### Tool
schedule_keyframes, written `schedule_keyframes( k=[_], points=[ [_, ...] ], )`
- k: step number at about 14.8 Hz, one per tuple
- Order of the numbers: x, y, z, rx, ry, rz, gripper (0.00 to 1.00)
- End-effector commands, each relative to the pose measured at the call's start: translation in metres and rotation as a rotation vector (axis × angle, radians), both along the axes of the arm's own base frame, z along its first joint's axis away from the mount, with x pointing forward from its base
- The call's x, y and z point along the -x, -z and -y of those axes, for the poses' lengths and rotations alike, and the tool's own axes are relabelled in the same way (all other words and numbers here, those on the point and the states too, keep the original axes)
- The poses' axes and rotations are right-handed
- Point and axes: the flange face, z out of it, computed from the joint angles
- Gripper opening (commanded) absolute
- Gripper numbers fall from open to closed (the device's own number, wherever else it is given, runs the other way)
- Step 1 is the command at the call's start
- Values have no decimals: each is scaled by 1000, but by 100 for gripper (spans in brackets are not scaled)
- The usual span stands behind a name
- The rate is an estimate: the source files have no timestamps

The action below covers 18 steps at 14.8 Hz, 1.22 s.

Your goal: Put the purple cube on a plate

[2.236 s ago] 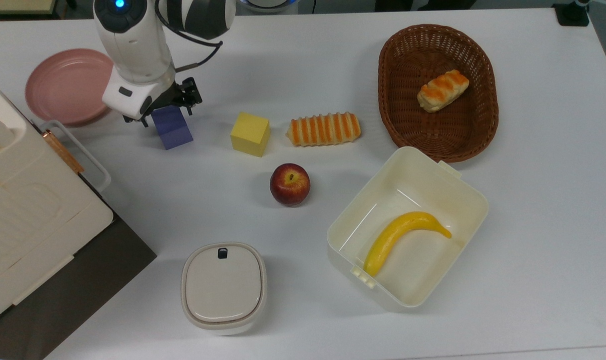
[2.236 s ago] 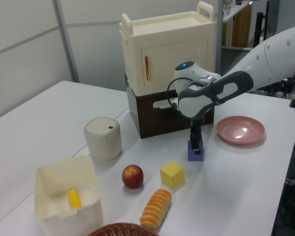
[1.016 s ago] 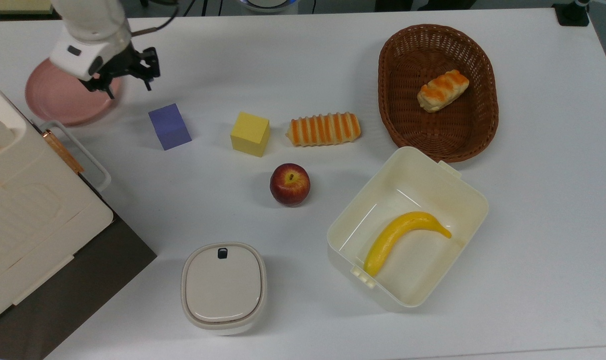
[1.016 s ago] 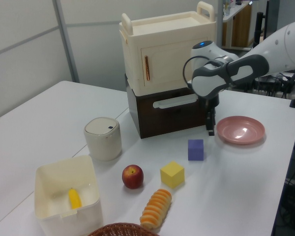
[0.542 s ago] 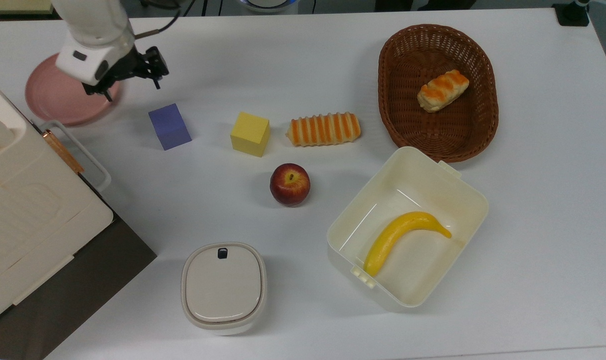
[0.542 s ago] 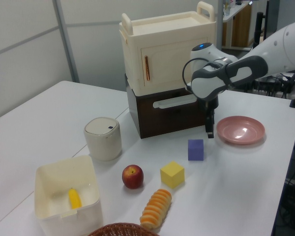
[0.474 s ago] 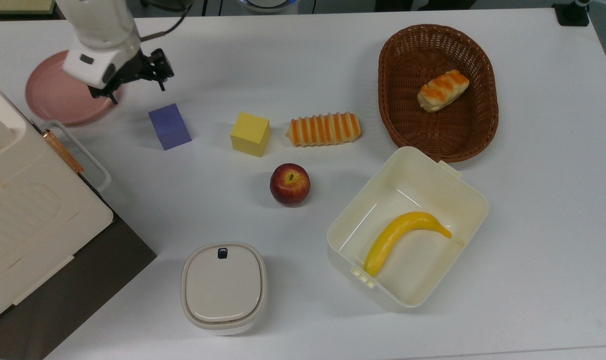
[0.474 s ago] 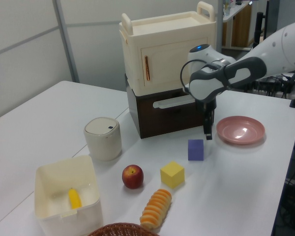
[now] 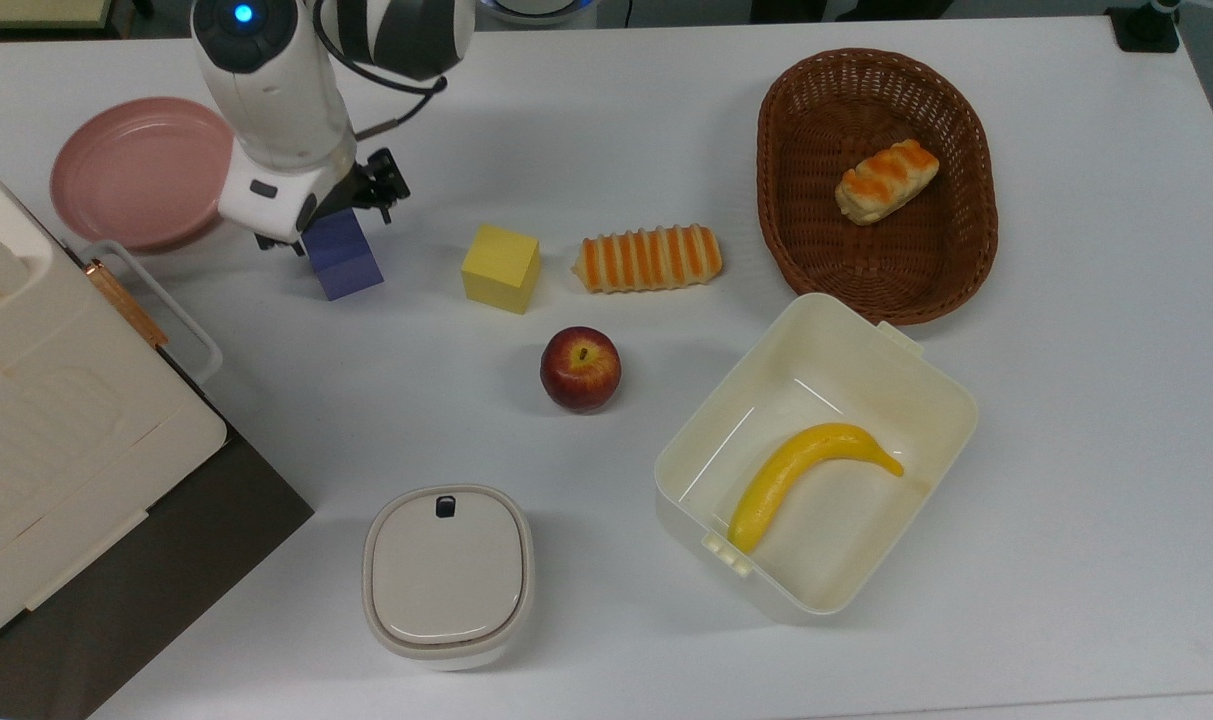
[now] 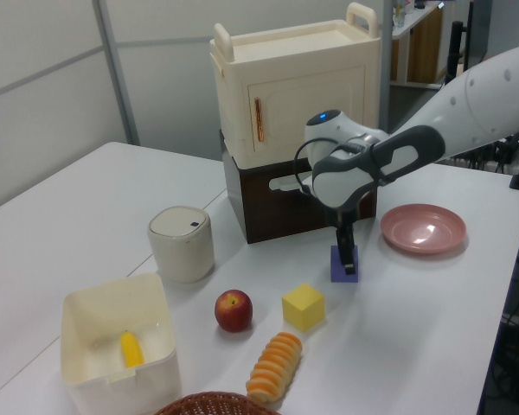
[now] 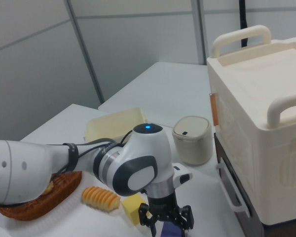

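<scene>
The tool (image 9: 331,222) is lowered over the purple cube (image 9: 344,258), which sits on the white table (image 9: 606,130); its fingers stand apart, one on either side of the cube, and I cannot tell whether they touch it. In the top view the pink plate (image 9: 131,170) lies just to the tool's left, bare inside, with the arm's white wrist between plate and cube. To the tool's right in the top view stand the yellow cube (image 9: 502,267), then a striped bread roll (image 9: 648,258), both apart from the purple cube. An apple (image 9: 580,368) lies further off, below and right. Beyond the roll, the brown wicker basket (image 9: 796,230) holds a small pastry (image 9: 886,180). The open cream box (image 9: 926,390) holds a banana (image 9: 806,470). A lidded cream canister (image 9: 448,575) stands well below the tool. A cream cabinet (image 9: 56,420) stands at the top view's left edge.
</scene>
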Motion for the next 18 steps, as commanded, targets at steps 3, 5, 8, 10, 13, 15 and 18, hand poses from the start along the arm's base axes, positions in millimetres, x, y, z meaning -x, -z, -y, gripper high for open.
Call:
schedule_keyframes(
  k=[3, 5, 8, 10, 13, 15, 18],
  points=[
    [-3, 4, -3, 10, 54, 29, 15],
    [-2, 2, -2, 11, 57, 34, 13],
    [2, -21, 11, 20, 77, 56, 13],
    [13, -33, 36, 27, 111, 49, 14],
    [31, -42, 79, 30, 131, 53, 14],
    [45, -40, 109, 26, 141, 47, 16],
    [69, -41, 155, 17, 125, 41, 16]
  ],
)
